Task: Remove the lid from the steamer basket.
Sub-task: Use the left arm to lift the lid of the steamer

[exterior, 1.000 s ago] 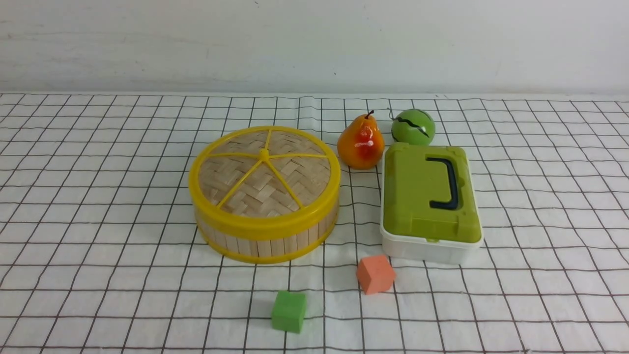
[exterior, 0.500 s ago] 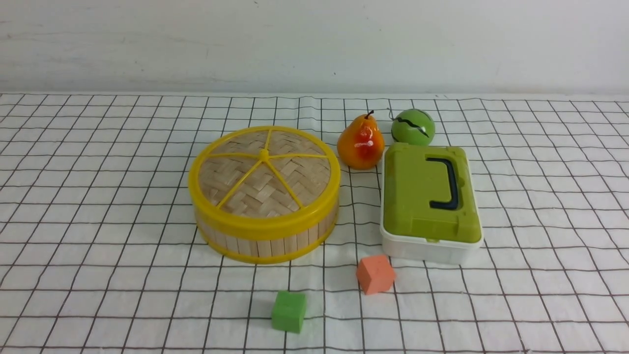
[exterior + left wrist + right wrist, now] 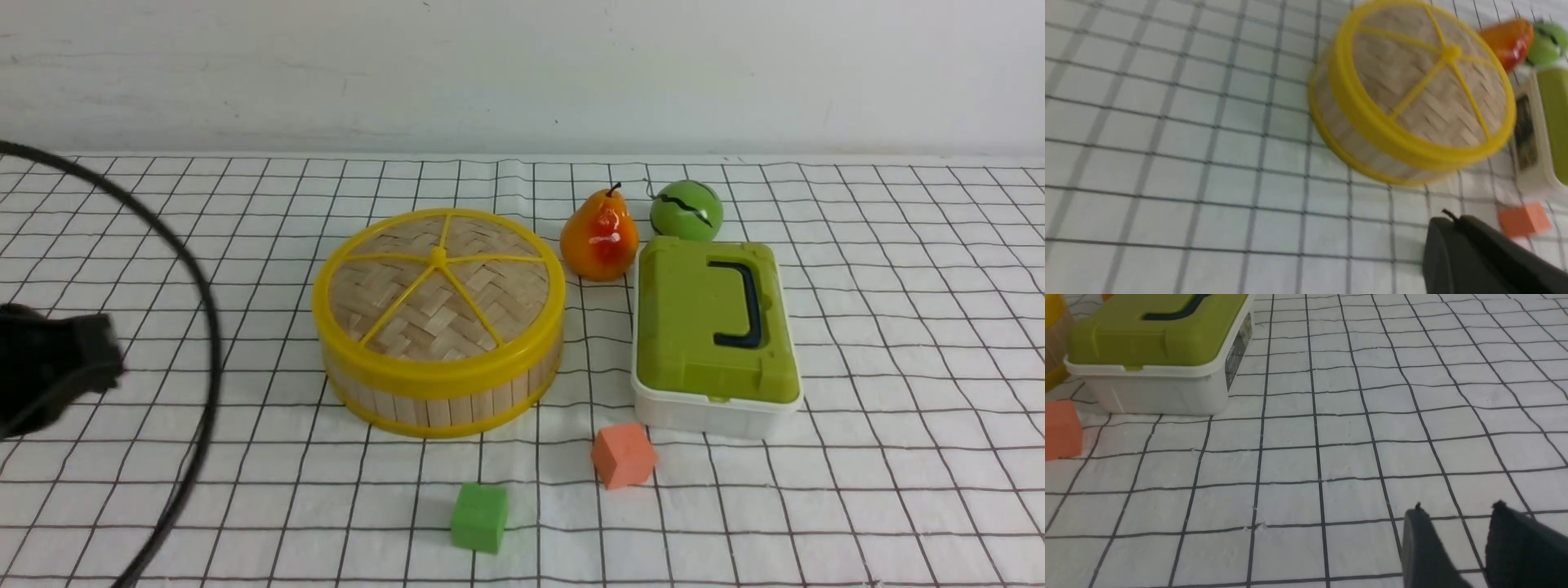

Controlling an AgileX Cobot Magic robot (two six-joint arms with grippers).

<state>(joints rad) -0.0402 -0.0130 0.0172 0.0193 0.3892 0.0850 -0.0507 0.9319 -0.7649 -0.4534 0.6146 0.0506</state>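
So the left gripper [image 3: 1449, 218] is pressed together, nothing pinched, with its arm [image 3: 57, 367] at the far-left edge. Next comes the steamer basket [image 3: 439, 408], left of centre, lid [image 3: 392, 314] still sitting on top. Green-topped box [image 3: 710, 327] is right of that, and the right gripper [image 3: 1455, 508] has its fingers spread.

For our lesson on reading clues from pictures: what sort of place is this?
Probably a robot test bench: a grid-marked tabletop, a robot arm at its edge, and a toy-like pear beside plain coloured blocks.
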